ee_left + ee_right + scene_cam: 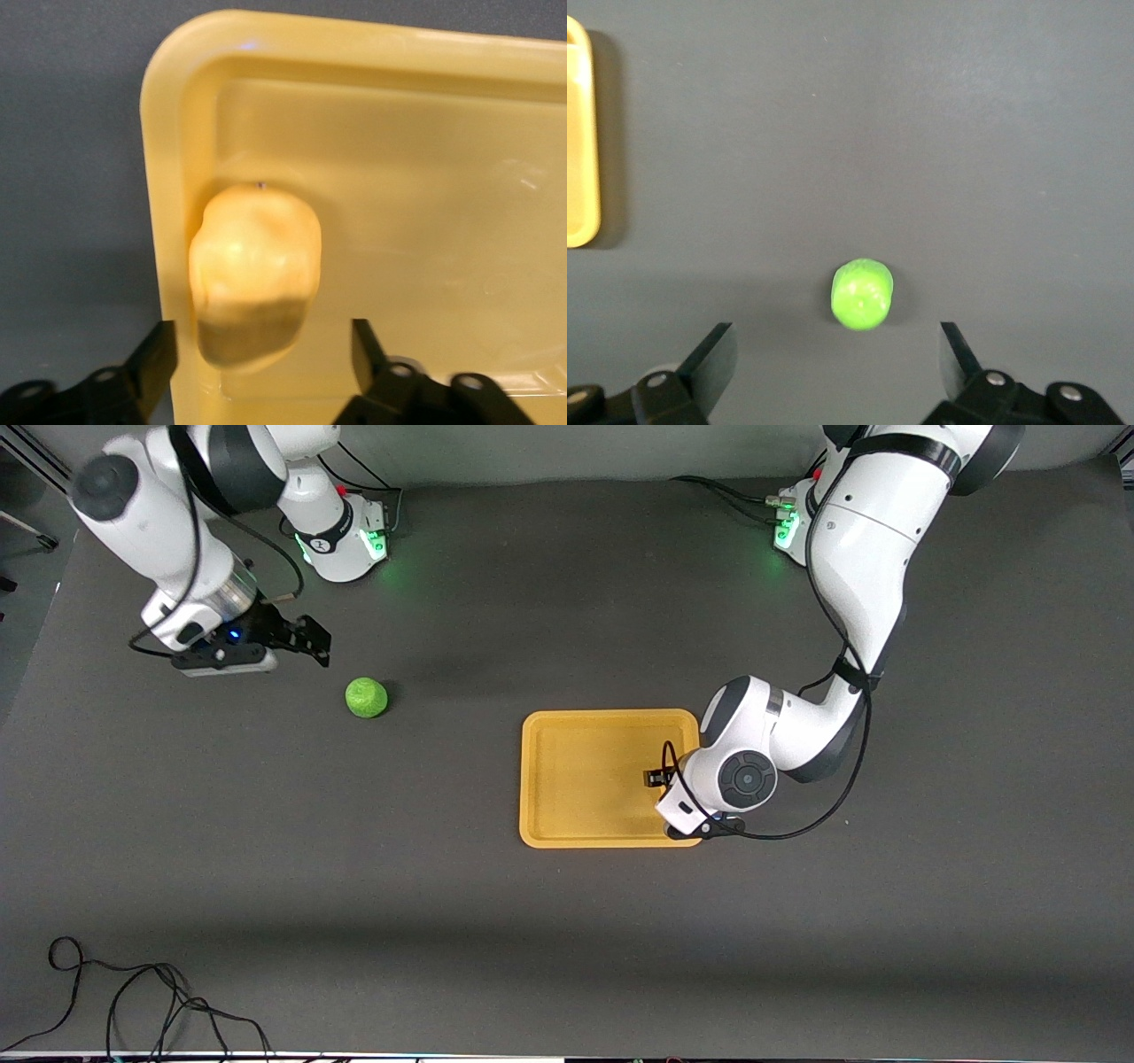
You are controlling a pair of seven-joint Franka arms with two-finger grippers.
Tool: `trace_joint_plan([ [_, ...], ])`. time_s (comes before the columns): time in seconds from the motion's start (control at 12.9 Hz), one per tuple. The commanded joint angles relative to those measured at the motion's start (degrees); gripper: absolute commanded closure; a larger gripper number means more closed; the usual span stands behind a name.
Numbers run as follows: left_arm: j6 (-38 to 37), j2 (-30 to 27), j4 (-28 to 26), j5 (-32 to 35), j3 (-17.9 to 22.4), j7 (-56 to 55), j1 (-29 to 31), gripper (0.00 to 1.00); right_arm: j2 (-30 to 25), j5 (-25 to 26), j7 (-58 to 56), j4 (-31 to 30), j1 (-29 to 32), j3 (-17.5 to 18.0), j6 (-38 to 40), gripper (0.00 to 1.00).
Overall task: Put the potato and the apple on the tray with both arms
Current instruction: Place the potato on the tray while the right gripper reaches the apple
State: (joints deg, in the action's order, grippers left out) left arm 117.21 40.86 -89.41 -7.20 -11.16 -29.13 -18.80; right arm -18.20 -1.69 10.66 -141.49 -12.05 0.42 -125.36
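Loose black cable (pixel 151 1001) lies on the worktop (pixel 354 886) nearest the camera, at about 7 o'clock from the tray (pixel 576 779). Tray sits flat toward the left arm's end of the worktop. Potato (pixel 255 270) lies inside the tray against its rim midway along a short side, as seen in the left wrist view; in the front view it is hidden under the left arm. Left gripper (pixel 266 354) hangs over that end of the tray, directly above the potato, fingers (pixel 155 354) released and spread to either side of it, not touching. Apple (pixel 366 697) rests on bare worktop, well apart from the tray at about 10 o'clock from it. Right gripper (pixel 306 640) is over the worktop near the apple, at about 10 o'clock from it, fingers (pixel 713 359) spread wide, grasping nothing
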Motion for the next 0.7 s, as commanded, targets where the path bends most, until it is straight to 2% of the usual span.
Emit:
trace_joint_plan([
  [0.0,-3.98,-2.96,0.63,0.95,0.88,-1.20,-0.10,0.00,5.70,-0.69,2.61,-3.60,-3.22,-0.51,-9.78,0.00],
  [0.15,-11.53,-7.87,1.07,1.48,1.05,-0.15,2.96,0.00,9.83,-0.69,3.22,-8.16,-3.50,-0.51,-19.70,0.00],
  [0.39,-20.67,-18.85,0.99,2.88,1.05,6.33,9.91,0.00,16.16,-0.69,3.22,-12.22,-3.77,-0.59,-30.53,0.00],
  [0.62,-25.52,-27.73,0.46,7.89,1.05,18.27,15.96,0.00,20.47,-0.69,3.22,-13.46,-3.77,-0.59,-33.99,0.00],
])
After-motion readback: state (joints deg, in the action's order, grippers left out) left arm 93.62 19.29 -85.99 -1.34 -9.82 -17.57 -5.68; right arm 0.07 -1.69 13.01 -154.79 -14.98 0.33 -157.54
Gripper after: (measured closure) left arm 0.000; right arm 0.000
